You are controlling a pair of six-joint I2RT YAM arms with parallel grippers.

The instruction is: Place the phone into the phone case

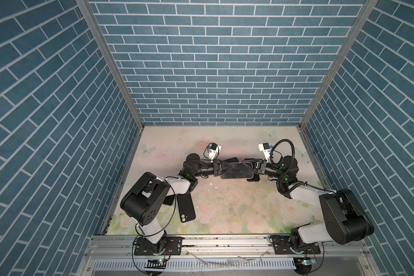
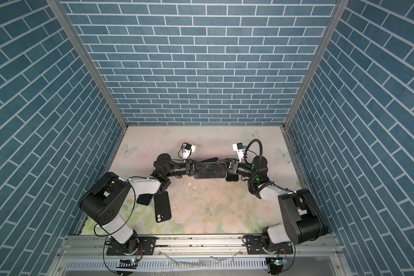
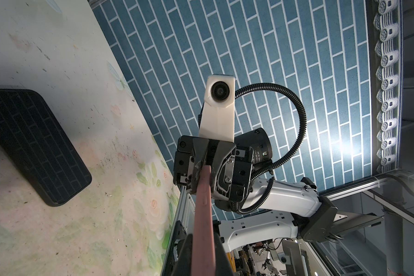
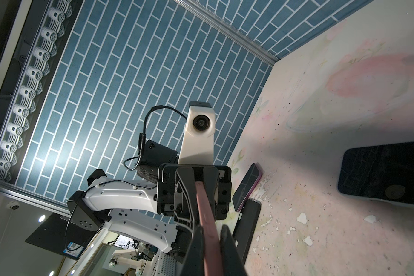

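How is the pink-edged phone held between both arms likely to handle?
Probably stiff: the phone spans flat between the left gripper and right gripper without sagging. Likely slippery: its dark screen looks glossy, and the fingers pinch only its thin ends. Possibly fragile, so avoid twisting.

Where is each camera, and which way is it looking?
Both top views: high over the front rail, looking down at the table; both arms show, phone between left gripper and right gripper.
Left wrist: on the left arm, looking along the phone's pink edge to the right gripper; own fingers show.
Right wrist: on the right arm, looking along the phone to the left gripper; own fingers show.
Shared: both wrist views see the phone edge-on and the opposite wrist camera.
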